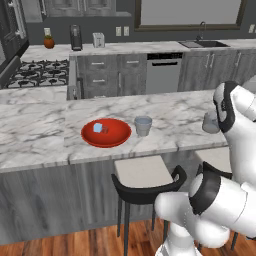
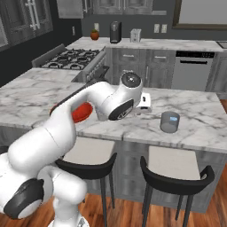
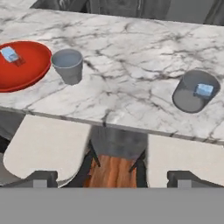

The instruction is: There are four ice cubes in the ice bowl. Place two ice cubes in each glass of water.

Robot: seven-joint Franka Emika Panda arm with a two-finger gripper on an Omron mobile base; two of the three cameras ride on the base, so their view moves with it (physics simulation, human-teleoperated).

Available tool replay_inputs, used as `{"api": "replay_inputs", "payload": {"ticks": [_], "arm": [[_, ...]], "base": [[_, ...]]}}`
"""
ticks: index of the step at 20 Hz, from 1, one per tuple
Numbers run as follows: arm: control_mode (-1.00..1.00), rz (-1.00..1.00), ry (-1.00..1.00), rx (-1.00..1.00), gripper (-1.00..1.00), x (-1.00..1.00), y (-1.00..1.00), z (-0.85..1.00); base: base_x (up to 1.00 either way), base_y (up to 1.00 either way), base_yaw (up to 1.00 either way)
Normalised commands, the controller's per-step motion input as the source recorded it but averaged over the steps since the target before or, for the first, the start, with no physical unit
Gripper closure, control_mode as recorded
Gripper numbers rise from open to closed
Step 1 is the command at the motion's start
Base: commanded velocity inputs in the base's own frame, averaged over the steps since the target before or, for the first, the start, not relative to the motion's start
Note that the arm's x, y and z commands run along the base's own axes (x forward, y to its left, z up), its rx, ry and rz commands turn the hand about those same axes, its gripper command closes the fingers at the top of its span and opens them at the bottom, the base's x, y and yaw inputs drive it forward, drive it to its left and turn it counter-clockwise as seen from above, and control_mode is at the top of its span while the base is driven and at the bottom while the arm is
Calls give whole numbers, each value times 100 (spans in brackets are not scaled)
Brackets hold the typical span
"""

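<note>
The red ice bowl sits on the marble island counter with a pale blue ice cube inside; a second cube beside it is hard to make out. One grey glass stands just right of the bowl. The other glass stands further right and holds one ice cube. My gripper hovers open above the counter's front edge, between the two glasses, with nothing between its fingertips. In the right base view my arm covers most of the bowl.
Two black stools with beige seats stand under the counter's front edge. Behind the island are a stove, a dishwasher and a back counter with small appliances.
</note>
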Motion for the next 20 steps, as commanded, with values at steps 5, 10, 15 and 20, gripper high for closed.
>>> {"api": "replay_inputs", "payload": {"ticks": [5,10,15,20], "arm": [[-100,58,11,-25,-100,-65,73,17],[-100,64,7,-22,-100,-9,56,0],[-100,57,0,-18,-100,31,53,-1],[-100,59,-7,-15,-100,70,53,-9]], "base": [[0,0,0],[0,0,0],[0,0,0],[0,0,0]]}}
